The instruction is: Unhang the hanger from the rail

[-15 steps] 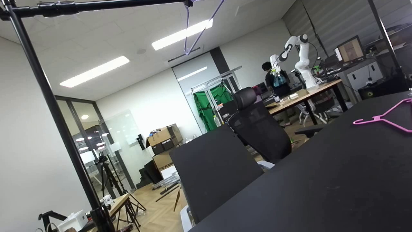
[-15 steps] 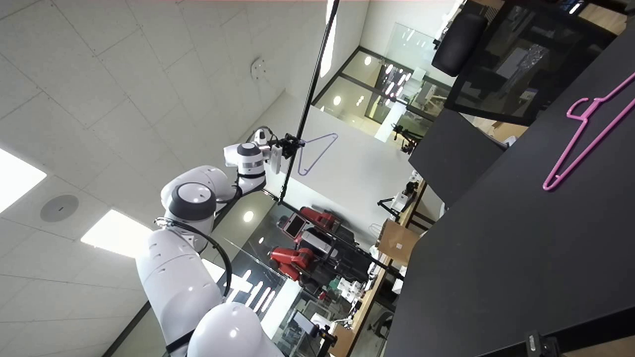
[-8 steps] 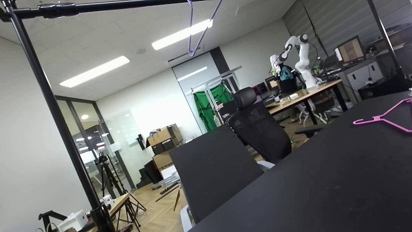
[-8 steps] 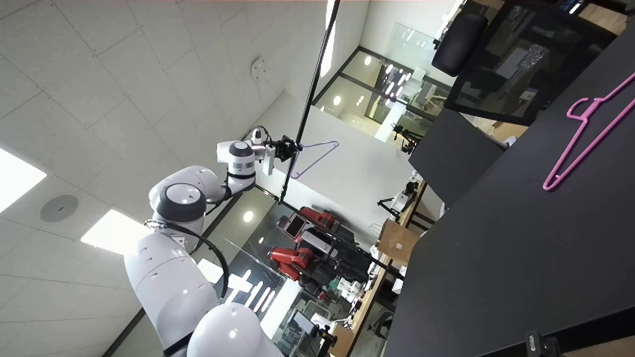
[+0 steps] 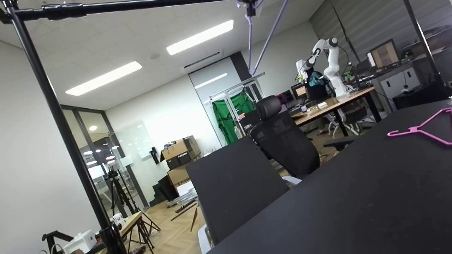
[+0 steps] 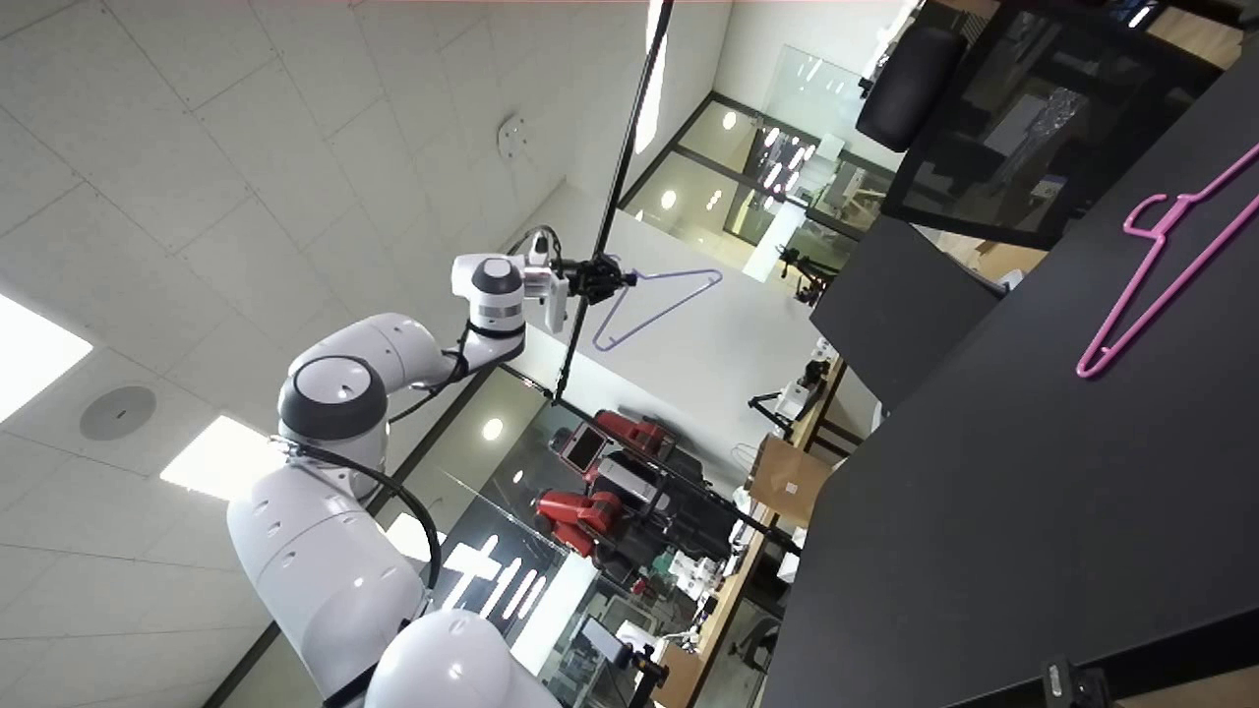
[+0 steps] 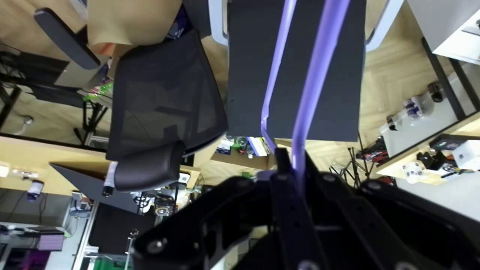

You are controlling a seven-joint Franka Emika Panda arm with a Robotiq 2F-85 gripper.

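The claw (image 7: pixel 293 157) is gripping the hanger (image 7: pixel 317 71)

Nearly closed, it is clasping one side, bottom centre in the wrist view. In both exterior views the hanger is dangling from it, upper middle. The rail (image 5: pixel 141 4) is crossing the top left of an exterior view; I cannot tell if the hanger is touching it. A pink hanger (image 5: pixel 414 130) is lying on the table (image 5: pixel 339 204), right.

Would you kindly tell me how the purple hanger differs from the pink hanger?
Colour: the purple hanger is pale violet, the pink hanger bright pink.
Position: the purple hanger is up in the air, the pink hanger lies on the black table.
Hold: the gripper is closed on the purple hanger and away from the pink hanger.
Both are slim clothes hangers, with no garment showing on either.
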